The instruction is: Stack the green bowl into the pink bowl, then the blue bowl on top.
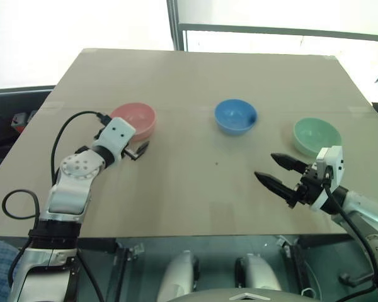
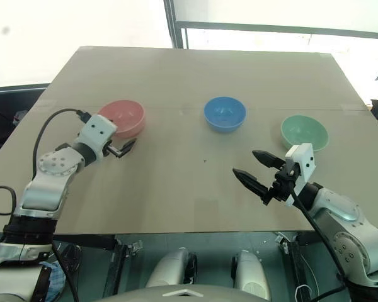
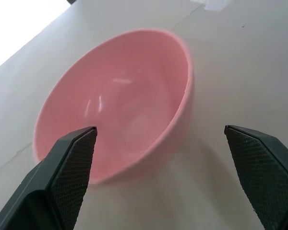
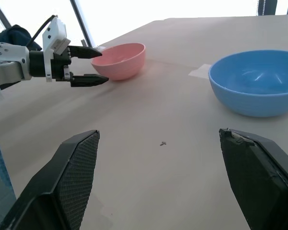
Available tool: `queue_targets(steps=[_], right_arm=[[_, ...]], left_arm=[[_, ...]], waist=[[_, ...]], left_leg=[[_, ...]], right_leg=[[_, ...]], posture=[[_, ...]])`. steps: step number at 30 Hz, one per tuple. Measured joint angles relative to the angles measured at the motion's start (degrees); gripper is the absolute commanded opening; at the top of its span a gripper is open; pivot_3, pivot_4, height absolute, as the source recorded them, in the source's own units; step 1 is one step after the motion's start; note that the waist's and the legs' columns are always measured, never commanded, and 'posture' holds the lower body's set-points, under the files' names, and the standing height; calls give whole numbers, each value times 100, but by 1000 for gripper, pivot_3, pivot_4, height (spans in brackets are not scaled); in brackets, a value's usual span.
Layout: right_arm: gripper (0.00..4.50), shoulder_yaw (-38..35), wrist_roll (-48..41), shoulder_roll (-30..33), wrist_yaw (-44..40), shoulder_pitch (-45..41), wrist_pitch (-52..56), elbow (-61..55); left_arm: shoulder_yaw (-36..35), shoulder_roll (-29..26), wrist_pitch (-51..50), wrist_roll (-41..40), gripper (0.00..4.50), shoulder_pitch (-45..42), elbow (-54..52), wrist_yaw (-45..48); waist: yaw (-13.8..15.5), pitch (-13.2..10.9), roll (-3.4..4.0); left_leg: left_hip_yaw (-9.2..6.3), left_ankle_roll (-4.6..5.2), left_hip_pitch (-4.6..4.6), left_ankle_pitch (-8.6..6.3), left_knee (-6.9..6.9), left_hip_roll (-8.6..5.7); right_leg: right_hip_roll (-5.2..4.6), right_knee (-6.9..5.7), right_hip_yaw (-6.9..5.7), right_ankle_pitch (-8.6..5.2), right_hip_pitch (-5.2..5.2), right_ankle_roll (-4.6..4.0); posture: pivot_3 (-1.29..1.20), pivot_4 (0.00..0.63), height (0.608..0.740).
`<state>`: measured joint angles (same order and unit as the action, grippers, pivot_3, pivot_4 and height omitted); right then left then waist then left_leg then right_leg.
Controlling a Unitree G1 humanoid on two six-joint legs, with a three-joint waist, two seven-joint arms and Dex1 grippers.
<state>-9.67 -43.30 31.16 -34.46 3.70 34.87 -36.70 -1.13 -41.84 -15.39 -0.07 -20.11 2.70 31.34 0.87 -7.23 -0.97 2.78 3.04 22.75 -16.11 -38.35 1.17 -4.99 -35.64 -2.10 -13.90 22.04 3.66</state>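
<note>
Brown cardboard covers the table [image 1: 195,82], which fills the middle of the head views, and it is the largest thing here. Behind it, at the upper edge of the frame, stands a dark window frame [image 1: 174,25] before bright light.

On the table three bowls stand in one row, well apart from each other, all upright and empty. The pink bowl [image 1: 135,119] is at the centre left, the blue bowl [image 1: 235,116] in the centre, and the green bowl [image 1: 316,136] at the centre right.

The left gripper [image 1: 140,150] is at the left of the frame, just beside the near side of the pink bowl. Its fingers are spread wide and hold nothing; in the left wrist view one finger [image 3: 72,167] stands before the bowl's wall, the other off to the side over bare table. I cannot tell if it touches the bowl.

The right gripper [image 1: 272,171] is at the lower right, near the green bowl, pointing toward the table's middle. It is also wide apart and empty.

A small dark speck [image 4: 162,143] lies on the cardboard between the two grippers.
</note>
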Motion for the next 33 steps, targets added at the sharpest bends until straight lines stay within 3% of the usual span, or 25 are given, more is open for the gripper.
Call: queue_targets(steps=[8,11,14,20,27,33], right_arm=[[4184,84,-27,-26,95,-13,-33,-150],[4277,88,-15,-40,122,-19,-80,-234],[4277,89,-7,-67,162,-19,-154,-329],[4277,88,14,-74,248,-8,-183,-351],[4277,89,41,-81,284,-3,-285,-374],[4277,92,141,-93,301,-5,-392,-370]], left_arm=[[455,-40,383,446,4500,-289,821,287],[581,-32,490,540,3855,-484,1046,371],[661,5,599,578,2318,-564,1215,465],[726,76,729,704,72,-688,1319,465],[807,70,838,633,72,-897,1324,1064],[1586,77,1433,101,72,-819,-39,2785]], waist=[[-7,0,-3],[6,0,-4],[-4,1,-5],[8,2,-7],[8,1,-7],[-3,-1,-8]], left_leg=[[1,5,-1,-2,-3,2],[1,11,-2,-5,-8,1],[1,11,-2,-5,-10,2],[-1,8,-1,-4,-11,2],[1,2,-3,0,-12,0],[4,4,7,-1,-15,-3]], right_leg=[[5,-10,1,0,2,2],[4,-13,0,0,0,3],[5,-15,1,0,1,3],[5,-16,0,0,0,3],[5,-17,0,0,-1,3],[4,-14,7,0,0,2]], posture=[[0,150,740],[0,150,740],[0,150,740],[0,150,740],[0,150,740],[0,150,740]])
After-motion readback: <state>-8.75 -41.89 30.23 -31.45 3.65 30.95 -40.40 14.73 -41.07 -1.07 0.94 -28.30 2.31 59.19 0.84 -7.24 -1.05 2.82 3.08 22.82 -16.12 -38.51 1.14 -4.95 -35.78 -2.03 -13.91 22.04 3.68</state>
